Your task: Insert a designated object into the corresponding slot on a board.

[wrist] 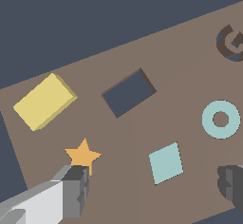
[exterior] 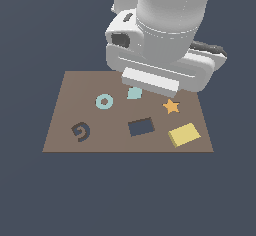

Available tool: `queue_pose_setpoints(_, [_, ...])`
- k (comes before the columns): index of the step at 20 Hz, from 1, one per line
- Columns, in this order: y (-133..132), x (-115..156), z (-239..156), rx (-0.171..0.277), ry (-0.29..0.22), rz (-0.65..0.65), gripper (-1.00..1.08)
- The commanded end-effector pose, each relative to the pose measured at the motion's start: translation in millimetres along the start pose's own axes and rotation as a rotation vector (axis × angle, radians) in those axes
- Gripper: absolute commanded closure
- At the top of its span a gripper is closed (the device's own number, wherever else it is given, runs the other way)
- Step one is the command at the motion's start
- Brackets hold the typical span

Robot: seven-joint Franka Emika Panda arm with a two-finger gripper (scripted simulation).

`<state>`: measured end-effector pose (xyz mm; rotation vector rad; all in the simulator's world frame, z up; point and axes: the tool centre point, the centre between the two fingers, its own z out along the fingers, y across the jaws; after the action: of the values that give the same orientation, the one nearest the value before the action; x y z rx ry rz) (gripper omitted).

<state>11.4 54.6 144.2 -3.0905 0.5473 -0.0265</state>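
The flat pale-yellow block point(exterior: 184, 134) lies on the brown board point(exterior: 65, 110) near its front corner on the exterior view's right. It also shows in the wrist view point(wrist: 45, 101). The dark navy rectangular slot point(exterior: 141, 127) is empty, just to the block's left, and shows in the wrist view point(wrist: 128, 93). My gripper point(wrist: 154, 190) is open and empty, with its fingers point(wrist: 76, 187) spread wide. It hovers over the board's back part, above the teal diamond and orange star. In the exterior view the hand point(exterior: 150, 80) hides the fingertips.
On the board are an orange star point(exterior: 171, 106), a pale teal diamond point(exterior: 134, 93), a teal ring point(exterior: 104, 101) and a dark spiral mark point(exterior: 81, 132). A dark blue floor surrounds the board point(wrist: 180, 76).
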Motion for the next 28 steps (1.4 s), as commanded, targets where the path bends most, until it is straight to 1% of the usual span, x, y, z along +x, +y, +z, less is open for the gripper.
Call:
queue_pose_setpoints(1, [-12.1,-1.5,8.0,-0.001,-0.001,0.071,-0.92])
queue_pose_setpoints(9, [-54.3,1.6,35.9,-0.006,-0.004,0.318,-0.92])
queue_pose_setpoints(17, [-93.3,15.3,63.1,-0.009,-0.007,0.559,-0.92])
queue_pose_setpoints(23, [-113.4,28.0,78.7,-0.011,-0.010,0.698,-0.92])
queue_pose_setpoints(28, [-124.2,37.3,87.9,-0.012,-0.011,0.780,-0.92])
